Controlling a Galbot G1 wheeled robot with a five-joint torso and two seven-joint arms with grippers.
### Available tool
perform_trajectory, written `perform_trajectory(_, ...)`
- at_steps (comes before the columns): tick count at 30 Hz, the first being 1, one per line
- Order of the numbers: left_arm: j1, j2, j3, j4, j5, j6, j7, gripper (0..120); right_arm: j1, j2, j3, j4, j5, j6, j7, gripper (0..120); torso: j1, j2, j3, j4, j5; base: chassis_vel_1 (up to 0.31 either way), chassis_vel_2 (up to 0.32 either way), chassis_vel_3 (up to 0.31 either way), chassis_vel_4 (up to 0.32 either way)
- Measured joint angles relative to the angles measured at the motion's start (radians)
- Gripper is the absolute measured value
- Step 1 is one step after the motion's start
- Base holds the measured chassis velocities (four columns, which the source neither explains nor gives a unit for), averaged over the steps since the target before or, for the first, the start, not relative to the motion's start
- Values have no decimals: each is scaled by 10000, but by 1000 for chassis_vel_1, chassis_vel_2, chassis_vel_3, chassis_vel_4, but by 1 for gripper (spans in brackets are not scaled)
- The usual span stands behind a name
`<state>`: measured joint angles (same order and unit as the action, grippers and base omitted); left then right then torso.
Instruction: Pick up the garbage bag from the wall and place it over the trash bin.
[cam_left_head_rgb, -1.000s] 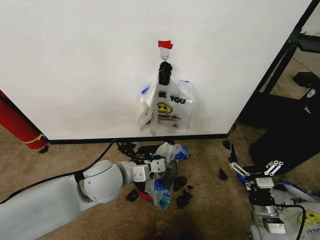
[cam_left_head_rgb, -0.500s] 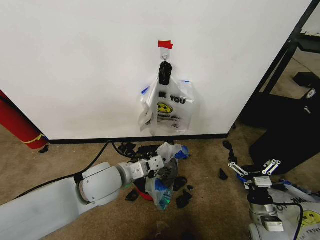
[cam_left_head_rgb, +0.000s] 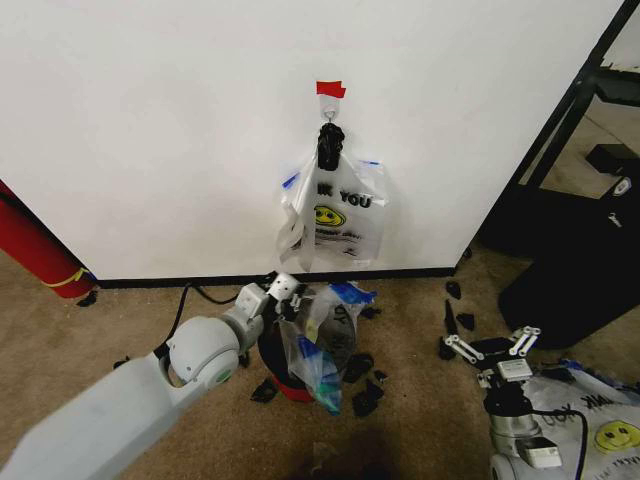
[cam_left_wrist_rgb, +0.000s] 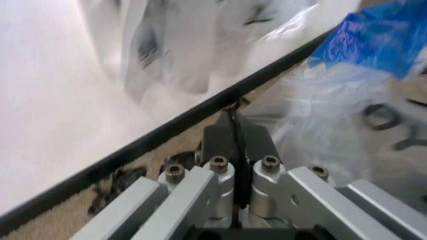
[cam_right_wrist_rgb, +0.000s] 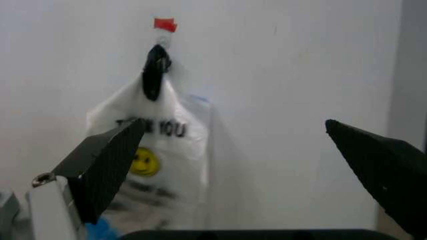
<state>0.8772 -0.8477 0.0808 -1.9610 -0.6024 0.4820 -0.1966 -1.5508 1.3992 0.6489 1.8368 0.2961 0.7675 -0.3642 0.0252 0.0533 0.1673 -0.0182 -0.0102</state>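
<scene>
Garbage bag (cam_left_head_rgb: 318, 345) drapes over trash bin (cam_left_head_rgb: 275, 365), left gripper (cam_left_head_rgb: 281, 290) beside.

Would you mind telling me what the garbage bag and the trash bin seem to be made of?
Garbage bag: thin, glossy, see-through plastic film with blue strips; it crinkles and shows the bin through it. Trash bin: probably hard plastic, black with a red base, mostly covered.

Open carpet (cam_left_head_rgb: 420, 420) between claws; black scraps (cam_left_head_rgb: 365, 398) beside the trash bin (cam_left_head_rgb: 290, 385).

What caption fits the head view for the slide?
Left pincer shut beside the garbage bag draped on the trash bin; right pincer waits open.
</scene>
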Motion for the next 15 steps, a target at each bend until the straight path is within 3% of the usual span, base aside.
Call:
perform_trajectory(7, 904, -123, -533, 433, 494, -539, 41, 0, 243, -897, -1375, -123, 1734, -1788, 618, 100, 0, 0, 0, 3, 2, 0, 0, 0, 0)
perform_trajectory(13, 1068, -145, -522, 512, 730, -849, 176, 0, 744, -1901, -3175, 202, 2823, -4806, 1957, 100, 0, 0, 0, 0, 0, 0, 0, 0, 0)
perform_trajectory(15, 1044, -160, -456, 526, 744, -909, 191, 0, 855, -1967, -3397, 260, 2997, -5198, 2107, 100, 0, 0, 0, 2, 2, 0, 0, 0, 0)
